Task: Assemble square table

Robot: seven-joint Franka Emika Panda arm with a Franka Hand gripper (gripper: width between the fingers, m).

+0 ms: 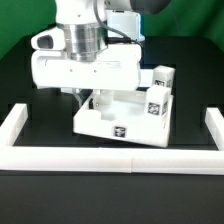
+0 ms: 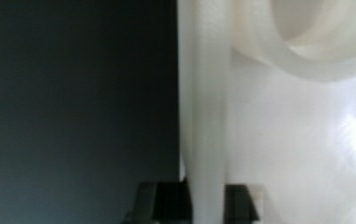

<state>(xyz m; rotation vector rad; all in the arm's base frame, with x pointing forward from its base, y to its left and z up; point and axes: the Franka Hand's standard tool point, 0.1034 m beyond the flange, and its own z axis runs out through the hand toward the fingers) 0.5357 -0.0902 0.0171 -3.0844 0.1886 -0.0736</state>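
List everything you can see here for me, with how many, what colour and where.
slab: one, white, with a black-and-white tag, mid-table inside the wall.
legs: two, white, tagged, at the slab's side toward the exterior view's right.
wall: one, white, low, running along the front and both sides.
table: one, black, under everything.
arm: one, white and grey, coming down over the slab.
hand: one, white with dark fingers, shut on the slab's side edge.
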